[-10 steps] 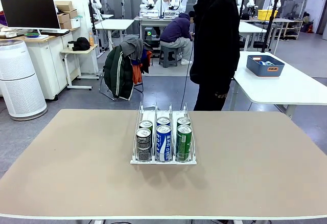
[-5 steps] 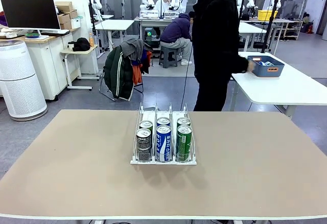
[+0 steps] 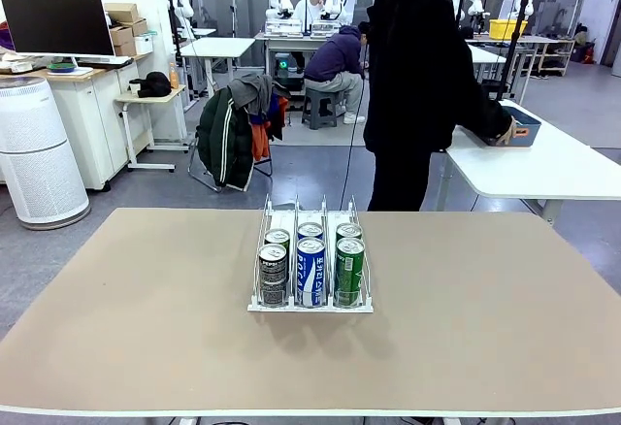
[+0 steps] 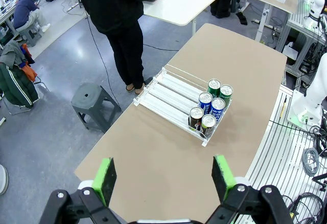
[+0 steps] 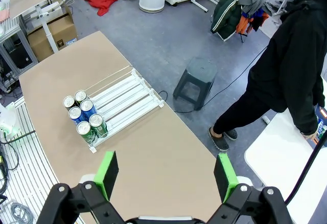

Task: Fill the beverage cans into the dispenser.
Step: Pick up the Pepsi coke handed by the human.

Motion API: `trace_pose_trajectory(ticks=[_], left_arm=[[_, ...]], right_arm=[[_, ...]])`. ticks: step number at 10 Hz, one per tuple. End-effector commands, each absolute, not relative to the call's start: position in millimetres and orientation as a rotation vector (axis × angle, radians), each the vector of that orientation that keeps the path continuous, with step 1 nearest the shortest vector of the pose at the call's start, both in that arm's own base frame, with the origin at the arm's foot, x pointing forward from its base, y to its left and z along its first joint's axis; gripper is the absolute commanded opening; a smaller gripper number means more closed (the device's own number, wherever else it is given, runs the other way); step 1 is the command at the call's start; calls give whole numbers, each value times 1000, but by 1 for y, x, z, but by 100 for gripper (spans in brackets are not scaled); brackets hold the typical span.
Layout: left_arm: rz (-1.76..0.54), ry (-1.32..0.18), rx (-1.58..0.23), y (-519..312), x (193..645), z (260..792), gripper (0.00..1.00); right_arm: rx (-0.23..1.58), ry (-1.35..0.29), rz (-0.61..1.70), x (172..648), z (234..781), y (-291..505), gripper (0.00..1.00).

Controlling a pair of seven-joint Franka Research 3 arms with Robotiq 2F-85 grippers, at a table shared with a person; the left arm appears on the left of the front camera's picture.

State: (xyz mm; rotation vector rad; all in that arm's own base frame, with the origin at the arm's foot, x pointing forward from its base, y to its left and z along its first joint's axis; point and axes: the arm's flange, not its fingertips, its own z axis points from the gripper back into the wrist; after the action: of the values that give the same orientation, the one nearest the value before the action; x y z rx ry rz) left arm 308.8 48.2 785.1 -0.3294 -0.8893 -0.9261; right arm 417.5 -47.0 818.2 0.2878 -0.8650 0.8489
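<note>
Left gripper and right gripper: jaws fully spread, empty, high above tan table. Dispenser at 12 o'clock holds six beverage cans. Person at 1 o'clock, hand at blue tub.

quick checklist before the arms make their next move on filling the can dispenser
1. Left gripper open, nothing between its pads: ok.
2. Right gripper open, nothing held: ok.
3. Six beverage cans upright, two per lane, at the dispenser's robot-side end: ok.
4. Room in the lanes behind them: ok, all three bare toward the far end.
5. Person ready to hand over a can: not ok, turned to the side table, hand at the blue tub.
6. Can in that hand: cannot tell.
</note>
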Motion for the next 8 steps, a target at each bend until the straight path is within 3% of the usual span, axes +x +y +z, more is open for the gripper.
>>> trace_pose_trajectory(ticks=[1, 8], left_arm=[[-928, -890, -331, 48, 309, 784, 100], [-928, -890, -331, 48, 309, 784, 100]], right_arm=[[284, -871, 846, 418, 819, -47, 100], [284, -871, 846, 418, 819, -47, 100]])
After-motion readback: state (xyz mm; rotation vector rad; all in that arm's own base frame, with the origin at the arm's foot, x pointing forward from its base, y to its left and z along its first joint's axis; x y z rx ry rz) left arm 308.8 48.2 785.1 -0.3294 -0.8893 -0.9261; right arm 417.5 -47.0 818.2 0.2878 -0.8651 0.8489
